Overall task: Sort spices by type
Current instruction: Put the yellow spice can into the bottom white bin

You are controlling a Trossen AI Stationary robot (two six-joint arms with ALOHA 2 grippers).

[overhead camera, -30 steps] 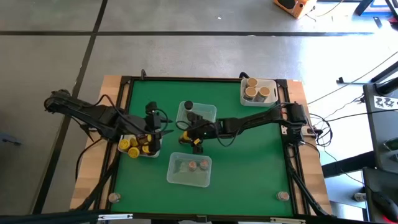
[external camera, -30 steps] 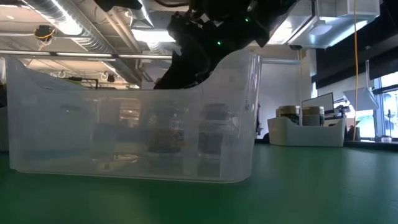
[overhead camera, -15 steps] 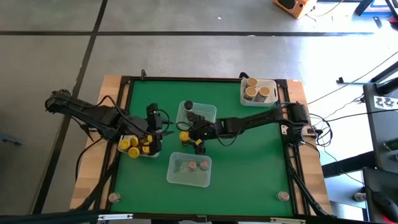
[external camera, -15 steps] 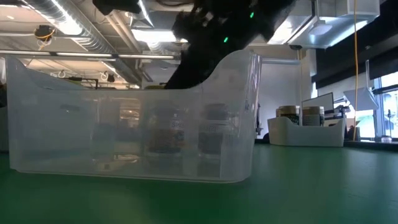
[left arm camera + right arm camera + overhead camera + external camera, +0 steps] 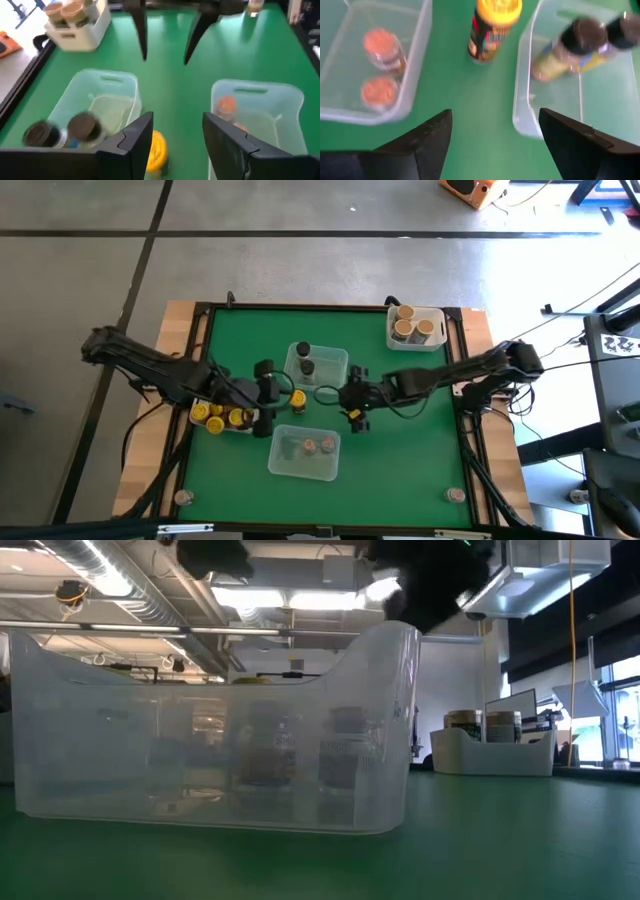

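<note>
Since the yellow-lidded jar (image 5: 491,27) stands upright on the green mat between two clear tubs (image 5: 316,363), the left gripper (image 5: 177,137), fingers part open and empty, should centre over it. The right gripper (image 5: 495,135) is moving away, wide.

Even overhead light leaves faint shadows on the desk (image 5: 400,440), ceiling lamps glare at the low view's top, and both wrist views are motion-blurred.
</note>
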